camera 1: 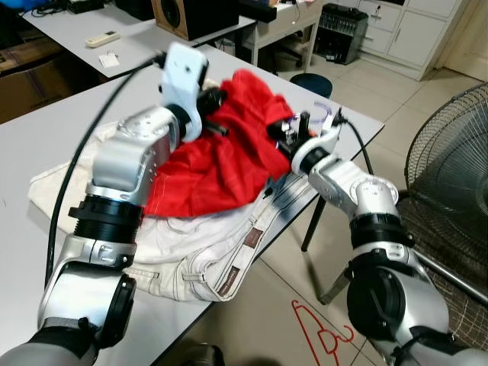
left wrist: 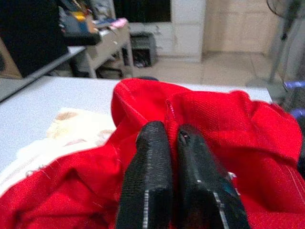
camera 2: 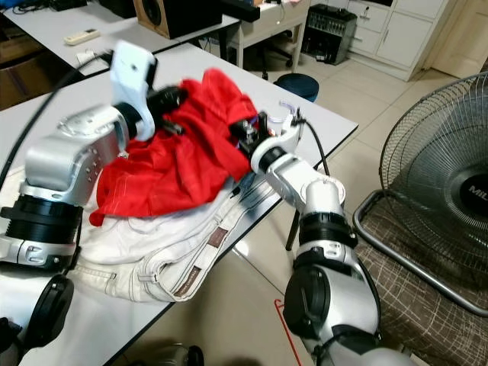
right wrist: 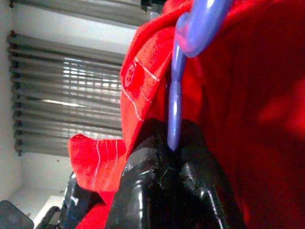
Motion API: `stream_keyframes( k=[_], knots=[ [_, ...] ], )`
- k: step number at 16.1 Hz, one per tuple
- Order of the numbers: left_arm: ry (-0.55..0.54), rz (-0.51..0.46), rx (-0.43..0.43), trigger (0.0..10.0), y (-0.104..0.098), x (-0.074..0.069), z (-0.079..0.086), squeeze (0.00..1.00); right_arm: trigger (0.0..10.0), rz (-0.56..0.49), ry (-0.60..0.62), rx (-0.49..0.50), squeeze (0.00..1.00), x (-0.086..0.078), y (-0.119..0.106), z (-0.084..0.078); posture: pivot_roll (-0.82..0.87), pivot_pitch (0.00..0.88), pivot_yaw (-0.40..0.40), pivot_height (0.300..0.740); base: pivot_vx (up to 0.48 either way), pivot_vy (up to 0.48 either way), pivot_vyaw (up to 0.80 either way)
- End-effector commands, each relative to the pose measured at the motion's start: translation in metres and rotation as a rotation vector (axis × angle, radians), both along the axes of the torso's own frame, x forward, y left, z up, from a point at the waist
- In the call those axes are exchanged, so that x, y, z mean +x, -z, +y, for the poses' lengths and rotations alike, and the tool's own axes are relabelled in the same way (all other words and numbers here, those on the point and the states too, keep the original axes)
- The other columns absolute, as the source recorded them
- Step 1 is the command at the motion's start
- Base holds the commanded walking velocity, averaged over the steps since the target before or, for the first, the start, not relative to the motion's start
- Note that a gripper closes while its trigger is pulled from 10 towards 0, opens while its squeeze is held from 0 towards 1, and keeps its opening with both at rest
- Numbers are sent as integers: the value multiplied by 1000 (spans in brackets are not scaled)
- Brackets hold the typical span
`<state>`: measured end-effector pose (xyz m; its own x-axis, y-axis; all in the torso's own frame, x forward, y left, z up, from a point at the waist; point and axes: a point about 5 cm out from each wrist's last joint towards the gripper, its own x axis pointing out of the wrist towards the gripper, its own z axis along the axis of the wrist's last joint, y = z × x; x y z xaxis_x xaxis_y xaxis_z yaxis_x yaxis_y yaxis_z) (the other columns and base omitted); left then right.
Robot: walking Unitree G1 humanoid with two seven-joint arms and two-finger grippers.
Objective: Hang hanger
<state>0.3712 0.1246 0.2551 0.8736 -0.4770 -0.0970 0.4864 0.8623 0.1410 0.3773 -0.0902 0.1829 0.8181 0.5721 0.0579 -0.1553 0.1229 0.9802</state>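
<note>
A red garment [camera 1: 221,164] lies bunched on the grey table [camera 1: 46,137], on top of cream trousers [camera 1: 206,255]. My left gripper [left wrist: 172,131] reaches into the garment's upper fold from the left, its fingers [left wrist: 152,157] shut on a pinch of red cloth. On the garment's right side my right gripper [right wrist: 169,138] is shut on the thin stem of a pale purple plastic hanger [right wrist: 178,71]. The hanger's far end [camera 1: 324,113] sticks out past the red cloth near the table's right edge; the rest is hidden under the cloth.
A red wire hanger [camera 1: 316,328] lies on the tiled floor below the table's front edge. A large standing fan [camera 1: 450,152] is at the right. A dark stool [camera 1: 311,82] stands behind the table corner, and other desks [camera 1: 114,38] are farther back.
</note>
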Motion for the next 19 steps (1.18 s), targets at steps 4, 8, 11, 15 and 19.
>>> stream_keyframes(
  k=[4,8,11,15,19],
  knots=[
    [24,86,48,10000,8,-1,20,1000,10000,-22,15,-48,0,-3,-9,-6,115,31,18,740,0,0,0],
    [157,219,-15,10000,13,-18,41,0,10000,-36,42,-55,0,1,-16,-14,117,27,8,740,0,0,0],
    [115,180,-223,10000,-10,-22,66,0,10000,-119,52,-136,0,3,-30,-17,120,19,4,740,0,0,0],
    [-148,-97,-92,10000,-52,-23,113,0,10000,-487,68,-538,0,-14,-65,-17,148,32,4,740,0,0,0],
    [-214,-116,-31,10000,-61,-40,131,0,10000,-723,57,-674,0,-46,-95,-22,150,40,9,740,0,0,769]
  ],
)
